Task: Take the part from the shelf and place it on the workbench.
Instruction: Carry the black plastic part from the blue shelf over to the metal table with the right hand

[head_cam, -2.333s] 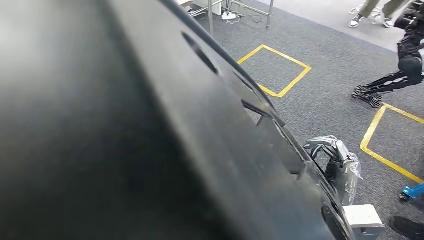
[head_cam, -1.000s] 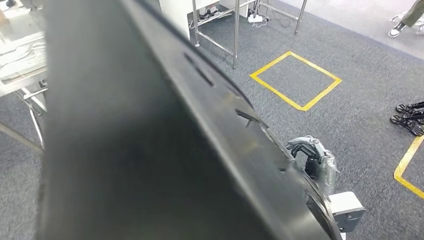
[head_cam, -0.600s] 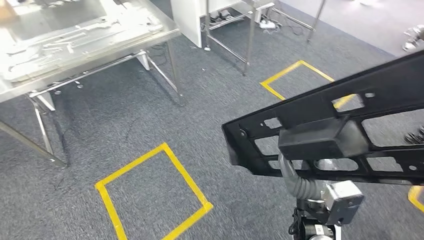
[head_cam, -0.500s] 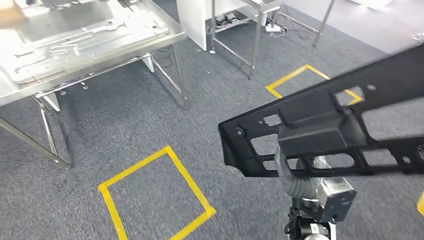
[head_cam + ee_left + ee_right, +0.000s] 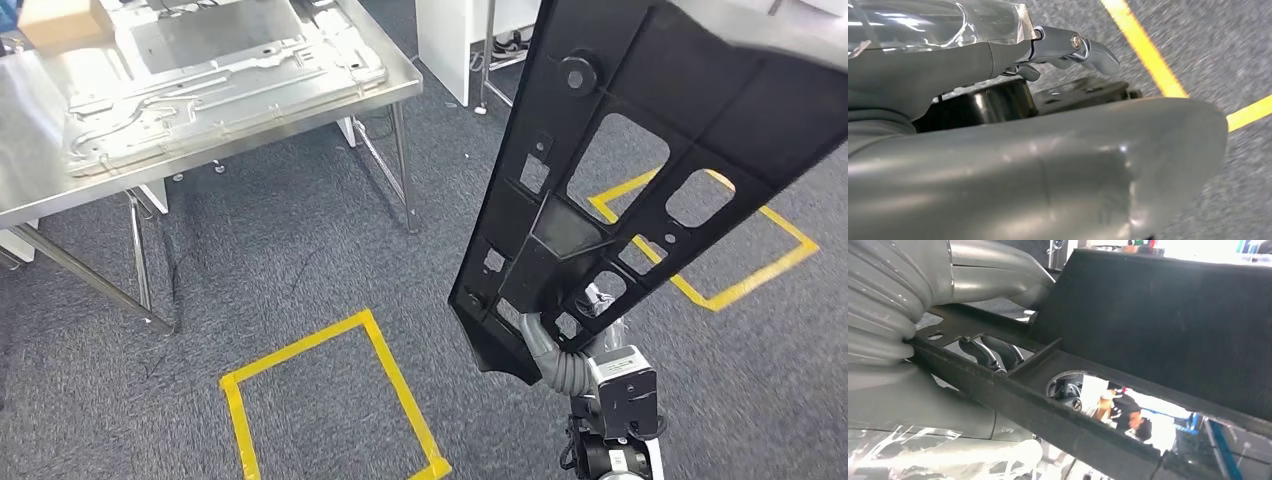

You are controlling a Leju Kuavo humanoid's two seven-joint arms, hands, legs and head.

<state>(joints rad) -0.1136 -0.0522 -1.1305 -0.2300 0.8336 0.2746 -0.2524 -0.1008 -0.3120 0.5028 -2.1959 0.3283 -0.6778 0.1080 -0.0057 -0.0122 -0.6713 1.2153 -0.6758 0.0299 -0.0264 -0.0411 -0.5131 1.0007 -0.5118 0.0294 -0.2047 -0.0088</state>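
Observation:
A long black plastic part (image 5: 640, 150) with several cut-outs rises steeply across the right of the head view. My right hand (image 5: 562, 355) grips its lower end from beneath. In the right wrist view the part (image 5: 1158, 315) crosses close by, my right hand (image 5: 898, 315) wraps it, and dark fingers (image 5: 990, 352) reach through one opening. The steel workbench (image 5: 60, 190) stands at the upper left, apart from the part. My left hand (image 5: 1023, 170) hangs over the carpet holding nothing, one finger (image 5: 1083, 47) stretched out.
A stamped metal panel (image 5: 220, 70) and a cardboard box (image 5: 60, 22) lie on the workbench. Yellow tape squares (image 5: 300, 342) (image 5: 740, 285) mark the grey carpet. White table legs (image 5: 485, 60) stand behind. A person (image 5: 1128, 412) shows through the part's opening.
The whole view has turned, bringing the workbench in at the upper left. The part, earlier close across the camera and then nearly level, now stands steeply, still in my right hand.

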